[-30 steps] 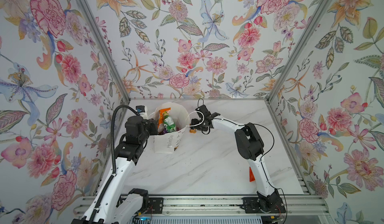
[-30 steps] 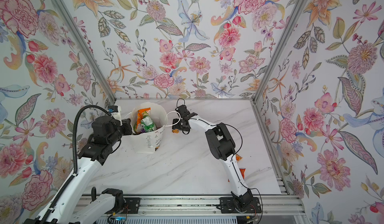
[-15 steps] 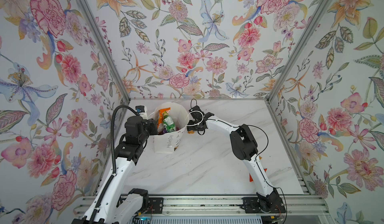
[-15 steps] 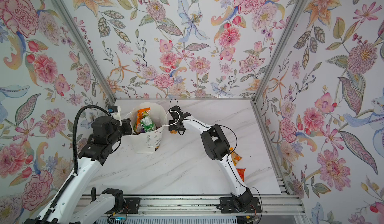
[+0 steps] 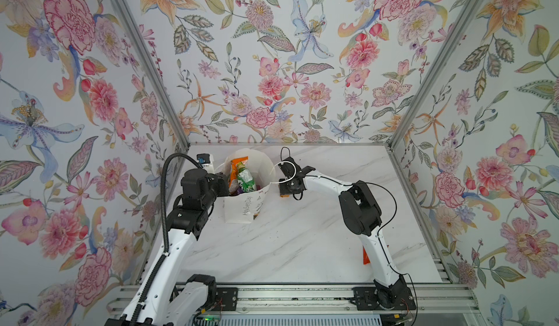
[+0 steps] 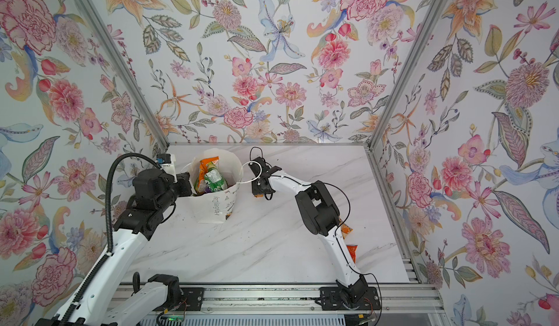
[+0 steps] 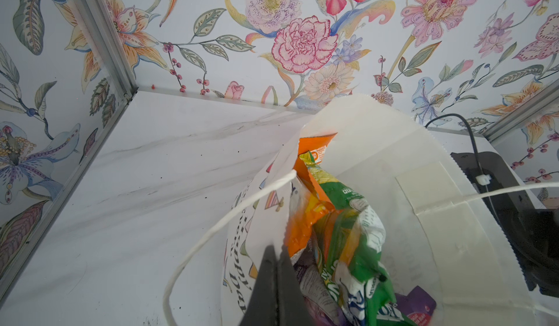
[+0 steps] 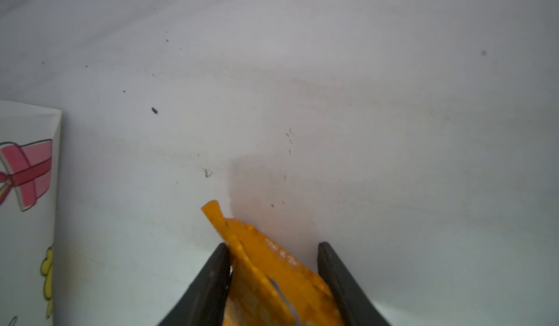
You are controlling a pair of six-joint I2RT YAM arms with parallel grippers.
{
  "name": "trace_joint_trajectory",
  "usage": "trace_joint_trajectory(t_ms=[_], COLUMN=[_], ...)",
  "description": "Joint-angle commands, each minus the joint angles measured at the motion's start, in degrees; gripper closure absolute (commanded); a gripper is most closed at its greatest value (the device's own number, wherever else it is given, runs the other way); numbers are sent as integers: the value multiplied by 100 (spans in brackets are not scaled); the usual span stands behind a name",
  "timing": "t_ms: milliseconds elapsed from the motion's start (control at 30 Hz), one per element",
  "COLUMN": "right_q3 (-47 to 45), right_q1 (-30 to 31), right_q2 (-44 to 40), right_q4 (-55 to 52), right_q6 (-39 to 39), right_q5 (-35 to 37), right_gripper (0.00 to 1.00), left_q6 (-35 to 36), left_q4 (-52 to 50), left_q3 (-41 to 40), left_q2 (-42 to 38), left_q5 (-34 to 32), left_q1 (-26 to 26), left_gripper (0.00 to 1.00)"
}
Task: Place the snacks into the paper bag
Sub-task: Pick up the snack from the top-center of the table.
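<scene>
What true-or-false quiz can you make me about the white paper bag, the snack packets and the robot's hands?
1. The white paper bag with grey lettering stands open with snack packets inside. True.
2. The left hand holds a green packet. False: it pinches the bag's rim.
3. The right hand straddles a small orange sachet on the marble table. True.
4. Every snack is already bagged. False: orange packets lie beside the right arm.

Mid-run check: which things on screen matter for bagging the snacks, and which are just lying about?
Job:
- paper bag, pinched at its rim by the left gripper
- packets inside it
- orange sachet between the right gripper's open jaws
- loose orange packets on the marble table

Lying about:
- dark specks on the tabletop
- floral walls
</scene>
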Motion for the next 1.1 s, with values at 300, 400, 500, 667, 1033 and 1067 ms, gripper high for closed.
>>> trace_joint_trajectory(t_ms=[300,400,500,667,1033,1067], right_q3=[-1276,-1581,-1836,-2246,-3211,-3281], right_q1=[-146,-195,-234,-239,-563,-585], right_q2=[-674,-904,-1128,-1455,-2614,-2724], right_q4=[89,338,513,762,975,976], right_q6=[221,292,337,431,414,400], right_q5=[-241,-401,-482,-664,-657,-650], right_gripper=[77,84,87,91,93,93], left_q6=[46,40,38,29,35,31], left_q4=[134,143,142,143,142,142], left_q3=[-77,-77,-68,-68,-77,-77], left_q2=[-35,-13,-10,-3,-49,-47], left_q5=[68,85,94,91,59,58], left_q1=[95,99,103,115,130,129], left_gripper=[100,100,100,100,100,100])
